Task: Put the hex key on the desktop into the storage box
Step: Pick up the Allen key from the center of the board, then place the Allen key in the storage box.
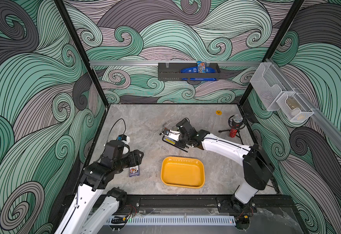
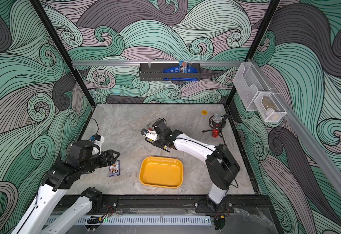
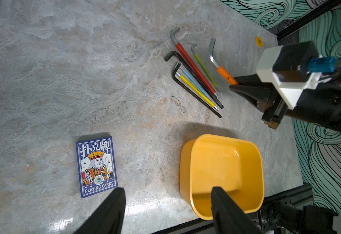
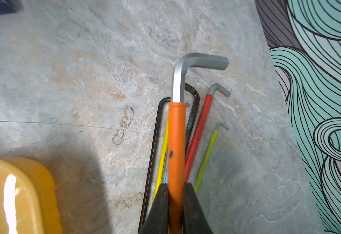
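An orange-sleeved hex key (image 4: 176, 141) with a bent silver end is clamped between the jaws of my right gripper (image 4: 176, 188), which is shut on it above the desktop (image 1: 145, 121). Several other hex keys (image 3: 193, 81), in red, green, yellow, blue and black, lie side by side on the desktop just under it. The yellow-orange storage box (image 1: 180, 158) stands nearer the front, with nothing in it. My left gripper (image 3: 168, 189) hovers open and holds nothing, between a card pack and the storage box rim (image 3: 183, 162).
A blue playing-card pack (image 1: 133, 171) lies left of the box. A red microphone on a tripod (image 1: 235, 127) stands at the back right near a yellow sticker (image 1: 218, 112). A black wall basket (image 1: 187, 72) and white mesh bins (image 1: 276, 97) hang on the walls.
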### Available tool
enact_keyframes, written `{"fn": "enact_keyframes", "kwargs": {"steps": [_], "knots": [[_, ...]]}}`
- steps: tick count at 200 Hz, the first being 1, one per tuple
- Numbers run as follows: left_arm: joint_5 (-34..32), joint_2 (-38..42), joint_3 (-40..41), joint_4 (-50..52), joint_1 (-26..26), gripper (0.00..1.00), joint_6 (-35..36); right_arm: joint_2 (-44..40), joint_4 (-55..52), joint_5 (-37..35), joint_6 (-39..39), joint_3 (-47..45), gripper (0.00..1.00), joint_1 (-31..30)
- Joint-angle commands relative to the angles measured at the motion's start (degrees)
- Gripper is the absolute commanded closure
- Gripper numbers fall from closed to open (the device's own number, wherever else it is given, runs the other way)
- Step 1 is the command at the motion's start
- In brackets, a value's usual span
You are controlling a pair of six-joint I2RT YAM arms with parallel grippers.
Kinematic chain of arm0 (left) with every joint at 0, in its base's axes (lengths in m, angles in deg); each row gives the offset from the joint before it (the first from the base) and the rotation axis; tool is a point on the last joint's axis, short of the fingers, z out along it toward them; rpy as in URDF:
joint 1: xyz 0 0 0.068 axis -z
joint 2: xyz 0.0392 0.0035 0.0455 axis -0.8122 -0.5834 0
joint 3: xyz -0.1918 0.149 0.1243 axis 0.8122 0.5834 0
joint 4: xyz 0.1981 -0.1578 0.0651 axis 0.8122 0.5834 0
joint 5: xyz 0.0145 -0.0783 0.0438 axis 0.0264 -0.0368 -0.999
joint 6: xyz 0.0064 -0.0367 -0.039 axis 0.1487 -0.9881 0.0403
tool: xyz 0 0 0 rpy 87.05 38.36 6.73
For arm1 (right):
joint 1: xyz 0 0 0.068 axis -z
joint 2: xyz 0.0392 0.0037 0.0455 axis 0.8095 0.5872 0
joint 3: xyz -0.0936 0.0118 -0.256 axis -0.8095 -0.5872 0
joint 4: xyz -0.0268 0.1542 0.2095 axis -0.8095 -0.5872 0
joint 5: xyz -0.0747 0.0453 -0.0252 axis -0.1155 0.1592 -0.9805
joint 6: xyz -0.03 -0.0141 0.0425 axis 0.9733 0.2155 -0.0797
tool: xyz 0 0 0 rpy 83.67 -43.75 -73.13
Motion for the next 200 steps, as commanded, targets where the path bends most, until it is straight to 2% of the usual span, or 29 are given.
{"fn": "enact_keyframes", "kwargs": {"steps": [1,29,62,105,134,200], "knots": [[8.0,2.7,0.4,0.4,0.3,0.31,3.9,-4.7,-2.0,1.6,-5.4,-2.2,1.00,-0.9],[16.0,6.4,0.3,2.3,0.2,0.31,5.5,-10.5,-3.7,2.7,-8.7,-5.1,1.00,-2.9],[19.5,10.7,-0.2,6.8,0.2,0.32,6.8,-17.4,-5.4,3.3,-12.7,-9.4,1.00,-7.0],[18.1,16.3,0.7,11.4,0.3,0.32,6.2,-23.4,-10.0,1.0,-17.9,-14.9,1.00,-15.0],[16.6,19.2,2.3,11.2,0.2,0.32,4.0,-25.9,-10.2,2.1,-20.6,-19.2,1.00,-18.6],[14.7,18.5,1.8,11.0,0.3,0.32,3.5,-21.2,-10.2,5.1,-16.2,-22.9,1.00,-20.2]]}}
